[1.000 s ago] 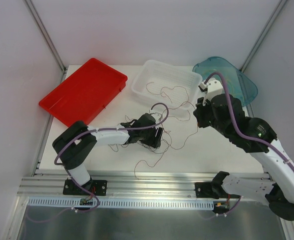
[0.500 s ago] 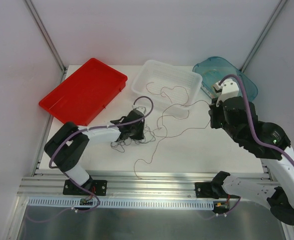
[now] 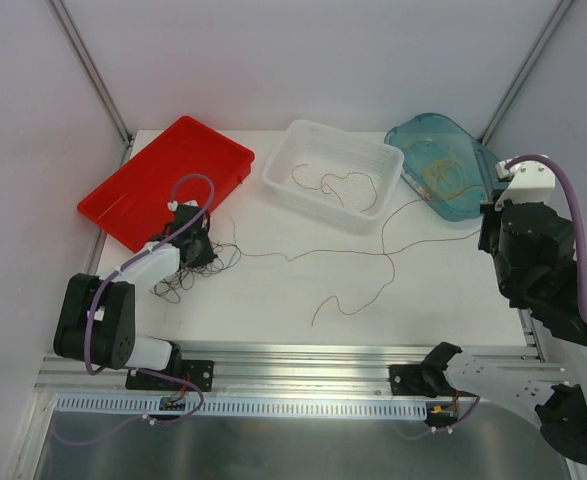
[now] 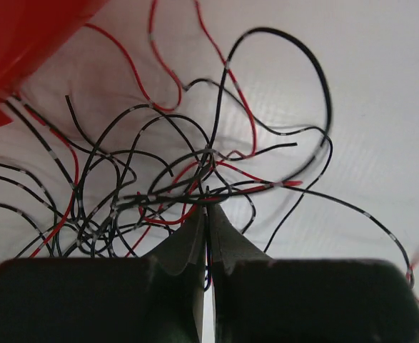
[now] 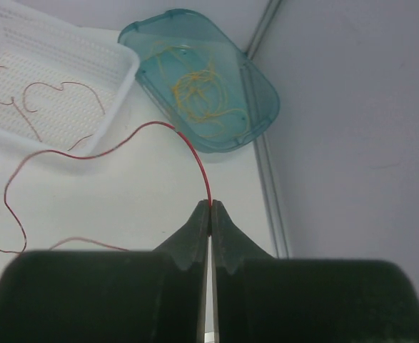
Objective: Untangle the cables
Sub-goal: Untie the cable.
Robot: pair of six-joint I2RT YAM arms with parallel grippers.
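Note:
A knot of black and red cables [image 4: 145, 193] lies on the white table beside the red tray, and in the top view the cables [image 3: 178, 278] sit at the left. My left gripper [image 4: 208, 204] is shut on strands of this knot; from above, the left gripper [image 3: 195, 250] is over it. One thin red cable [image 3: 303, 255] runs from the knot across the table to the right. My right gripper [image 5: 210, 206] is shut on the end of that red cable [image 5: 195, 161]. In the top view, the right gripper [image 3: 485, 232] sits near the table's right edge.
A red tray [image 3: 163, 180] lies at the back left, its corner [image 4: 23, 36] close over the knot. A white basket [image 3: 373, 160] at the back centre holds a red cable [image 5: 38, 100]. A teal tray [image 5: 263, 107] at the back right holds yellow cables [image 5: 198, 93]. Frame posts flank the table.
My left gripper shut on the knot and dragged it left toward the red tray. My right arm swung right and back, drawing the red cable out across the table.

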